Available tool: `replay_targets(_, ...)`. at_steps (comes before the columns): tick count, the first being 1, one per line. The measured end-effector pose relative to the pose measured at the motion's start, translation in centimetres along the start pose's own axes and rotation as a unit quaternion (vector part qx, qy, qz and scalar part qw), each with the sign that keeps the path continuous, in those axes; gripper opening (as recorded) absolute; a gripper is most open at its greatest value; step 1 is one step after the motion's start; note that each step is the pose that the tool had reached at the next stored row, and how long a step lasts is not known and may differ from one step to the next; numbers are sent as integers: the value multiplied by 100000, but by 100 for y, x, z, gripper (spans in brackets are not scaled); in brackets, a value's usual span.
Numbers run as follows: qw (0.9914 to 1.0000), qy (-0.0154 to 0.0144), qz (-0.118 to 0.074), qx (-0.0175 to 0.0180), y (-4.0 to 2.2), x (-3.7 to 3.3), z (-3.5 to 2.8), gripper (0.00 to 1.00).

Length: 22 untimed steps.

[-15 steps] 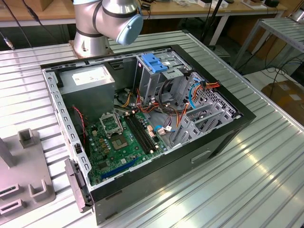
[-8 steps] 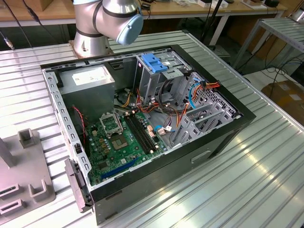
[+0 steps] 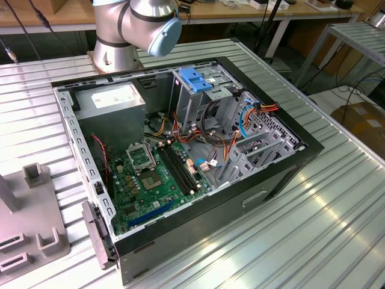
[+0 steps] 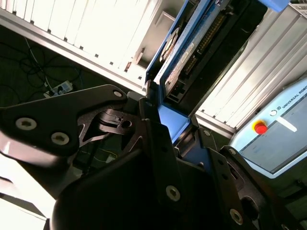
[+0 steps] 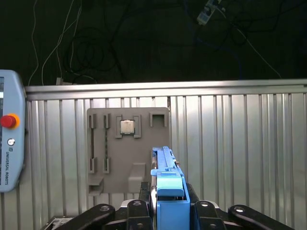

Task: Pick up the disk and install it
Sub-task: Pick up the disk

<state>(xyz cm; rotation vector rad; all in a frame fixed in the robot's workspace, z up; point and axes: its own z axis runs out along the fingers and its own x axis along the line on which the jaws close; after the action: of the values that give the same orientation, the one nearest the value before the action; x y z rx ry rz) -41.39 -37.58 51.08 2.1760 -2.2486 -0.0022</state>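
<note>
Blue plastic framed the disk [image 4: 192, 45], a flat silver-metal drive seen edge-on in both wrist views, and the claw [image 4: 168, 122] was closed on it. Its black fingers [image 4: 156, 148] pressed against opposite sides of the blue carrier at one end, while the rest of the drive stuck out past the fingertips. The disk was lifted and touched nothing but the claw. In the first wrist view, a ribbed metal desk [image 5: 240, 143] lay behind the held disk. On the desk sat a grey fixture plate [image 5: 129, 158] with several recesses, and a small square chip [image 5: 127, 127] rested in one of them. A pale handheld control unit [image 5: 9, 143] with a red button [image 5: 7, 120] lay beside the plate. In the exterior view, an open computer case [image 3: 252, 198] sat on the same desk with its side panel off. Inside it were a green motherboard [image 3: 150, 174], a grey power-supply box [image 3: 111, 102], bundles of coloured cables [image 3: 234, 129] and a metal drive cage [image 3: 192, 105] topped by a blue latch [image 3: 195, 78]. The silver arm [image 3: 138, 24], with a pale blue cap on one joint, rose from its base just behind the case. The grey fixture plate lay on the exterior view's left of the case.
</note>
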Motion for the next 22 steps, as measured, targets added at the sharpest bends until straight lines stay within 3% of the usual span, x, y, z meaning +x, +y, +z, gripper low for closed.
replay_targets(22, 100000, 2, -1, -2, -116, -4, -1, 37)
